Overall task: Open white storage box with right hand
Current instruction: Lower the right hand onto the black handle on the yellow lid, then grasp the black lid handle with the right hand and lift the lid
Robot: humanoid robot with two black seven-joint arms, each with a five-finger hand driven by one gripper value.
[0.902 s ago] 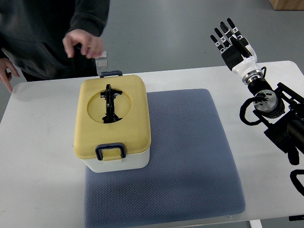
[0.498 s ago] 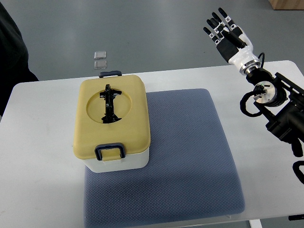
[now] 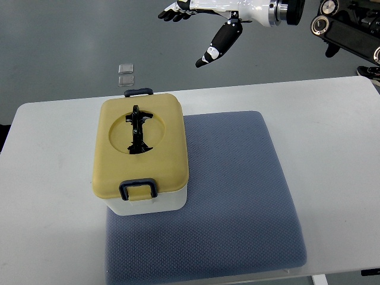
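Top view shows the white plastic storage box with a yellow lid [image 3: 141,155] sitting on the left part of the bench [image 3: 53,196], resting on the left part of a blue-grey textured mat [image 3: 237,196]. The box's long axis runs from 12 to 6 o'clock, with a dark blue latch clip [image 3: 138,189] at the 6 o'clock end and a second dark clip [image 3: 138,92] at the 12 o'clock end; a black folding handle [image 3: 137,129] lies flat in the round recess of the lid. The white-and-black right hand [image 3: 202,21] hangs above and beyond the far edge of the bench, well apart from the box, with its fingers spread loosely and grasping nothing. From the hand, the box lies toward 7 o'clock, and the nearer clip is the one at the 12 o'clock end. No left arm shows. The lid looks fully seated, so opening has likely not begun.
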